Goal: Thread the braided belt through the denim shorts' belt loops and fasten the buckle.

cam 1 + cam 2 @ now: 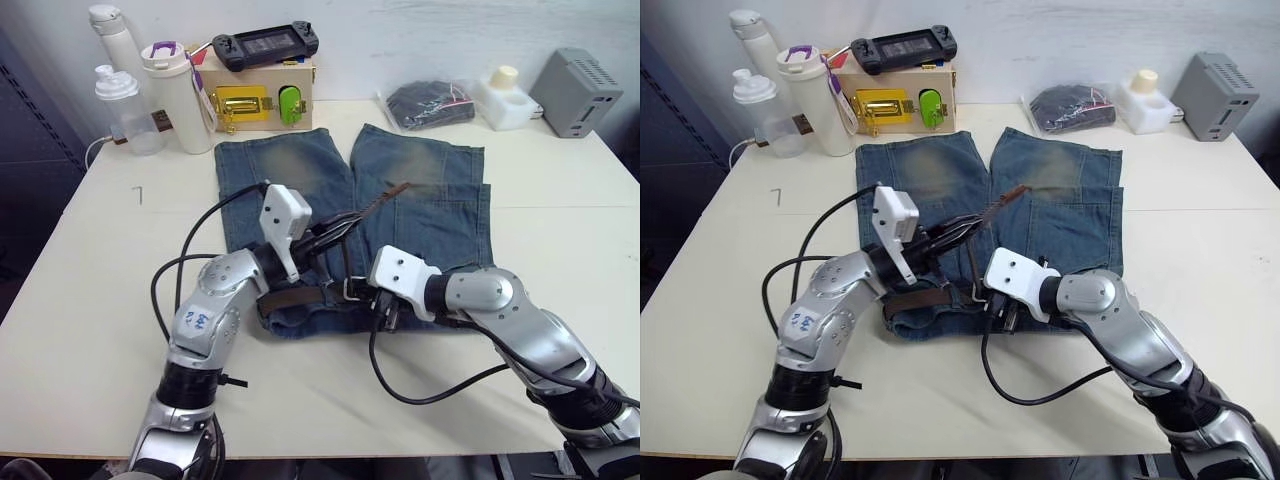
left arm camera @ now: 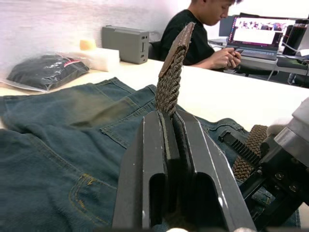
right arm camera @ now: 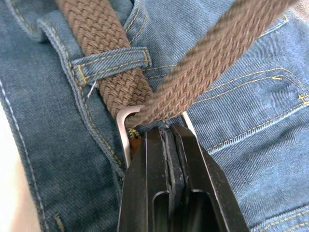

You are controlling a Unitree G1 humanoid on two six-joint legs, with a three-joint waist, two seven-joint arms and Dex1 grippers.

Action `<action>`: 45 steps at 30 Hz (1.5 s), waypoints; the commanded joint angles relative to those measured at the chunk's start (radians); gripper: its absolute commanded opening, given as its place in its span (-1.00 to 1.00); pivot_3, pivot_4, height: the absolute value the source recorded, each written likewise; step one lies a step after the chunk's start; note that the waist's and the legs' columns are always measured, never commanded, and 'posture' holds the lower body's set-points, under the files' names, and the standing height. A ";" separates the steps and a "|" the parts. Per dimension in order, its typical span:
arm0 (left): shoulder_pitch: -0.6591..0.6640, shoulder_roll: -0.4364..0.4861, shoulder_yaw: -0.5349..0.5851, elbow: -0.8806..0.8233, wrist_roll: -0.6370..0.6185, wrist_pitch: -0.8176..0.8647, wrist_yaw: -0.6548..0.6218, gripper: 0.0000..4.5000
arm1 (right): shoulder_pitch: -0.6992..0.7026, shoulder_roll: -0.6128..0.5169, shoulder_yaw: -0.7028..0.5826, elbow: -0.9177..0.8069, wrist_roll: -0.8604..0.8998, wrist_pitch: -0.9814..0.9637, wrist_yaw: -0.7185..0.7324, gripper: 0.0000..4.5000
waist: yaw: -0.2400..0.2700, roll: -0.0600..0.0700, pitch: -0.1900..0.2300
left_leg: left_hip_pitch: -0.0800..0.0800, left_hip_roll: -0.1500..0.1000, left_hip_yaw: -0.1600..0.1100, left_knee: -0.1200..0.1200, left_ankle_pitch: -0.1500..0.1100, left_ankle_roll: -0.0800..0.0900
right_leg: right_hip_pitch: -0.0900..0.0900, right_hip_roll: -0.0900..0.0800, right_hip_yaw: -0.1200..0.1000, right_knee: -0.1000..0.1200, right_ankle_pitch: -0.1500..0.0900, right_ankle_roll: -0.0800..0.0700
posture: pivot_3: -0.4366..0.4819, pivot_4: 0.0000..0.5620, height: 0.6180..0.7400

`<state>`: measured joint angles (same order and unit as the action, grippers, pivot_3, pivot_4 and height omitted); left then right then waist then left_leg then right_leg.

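Now we're right at the buckle stage, with the denim shorts (image 1: 400,190) spread flat on the table (image 1: 110,260), waistband toward us and legs reaching away toward the wooden box (image 1: 262,100). The braided belt (image 3: 104,53) already lies along that waistband, tucked under at least one of the belt loops (image 3: 113,60), so by our reckoning the threading is mostly behind us. Our right gripper (image 3: 166,133) is pressed together on the buckle (image 3: 126,126), pinning the silver frame at the middle of the waistband; that hold looks meant to keep the frame steady while the strap is drawn through. Our left gripper (image 2: 170,118) pinches the belt's free end a little short of the leather tip (image 2: 178,41), fingers shut tight on the weave. From the buckle, that free length rises off the denim and slants away over the shorts' legs, tip pointing up and toward the far side of the table. So the long axis here splits: one run flat along the waistband, the other angled out of the frame. Whether the prong has found a hole, we cannot tell. Beyond the shorts, a person (image 2: 203,34) sits at a laptop (image 2: 263,36).
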<state>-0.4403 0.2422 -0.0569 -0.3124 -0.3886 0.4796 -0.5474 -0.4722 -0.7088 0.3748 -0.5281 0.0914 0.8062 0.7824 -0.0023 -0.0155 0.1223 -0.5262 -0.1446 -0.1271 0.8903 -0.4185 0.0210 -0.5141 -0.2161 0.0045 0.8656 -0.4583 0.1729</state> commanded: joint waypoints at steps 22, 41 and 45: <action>0.128 0.049 0.082 -0.142 -0.049 0.042 0.077 -1.00 | 0.040 0.031 -0.211 -0.024 0.191 0.137 -0.031 -0.98 | 0.002 -0.002 0.000 | -0.001 0.000 -0.001 0.000 0.000 0.000 | 0.000 0.000 0.000 -0.001 0.000 0.000 | -0.05 -0.47 -0.56; 0.118 0.048 0.074 -0.131 -0.044 0.041 0.084 -1.00 | -0.028 0.039 -0.147 -0.016 0.189 0.132 -0.058 -0.98 | 0.001 -0.002 0.000 | 0.000 0.000 0.000 0.000 0.000 0.000 | 0.000 0.000 0.000 -0.001 0.000 0.000 | -0.05 -0.47 -0.56; 0.116 0.048 0.074 -0.129 -0.042 0.042 0.087 -1.00 | -0.049 0.084 -0.104 -0.019 0.185 0.141 -0.080 -0.98 | 0.000 -0.002 0.000 | 0.000 0.000 0.000 -0.001 0.000 0.000 | 0.000 0.000 0.000 -0.001 0.000 0.000 | -0.05 -0.47 -0.56</action>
<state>-0.3066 0.2902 0.0162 -0.4190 -0.4245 0.5356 -0.4640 -0.4986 -0.6448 0.2570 -0.5147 0.2752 0.9456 0.7161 -0.0024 -0.0170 0.1222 -0.5267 -0.1445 -0.1275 0.8896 -0.4185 0.0211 -0.5142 -0.2159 0.0045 0.8641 -0.4583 0.1728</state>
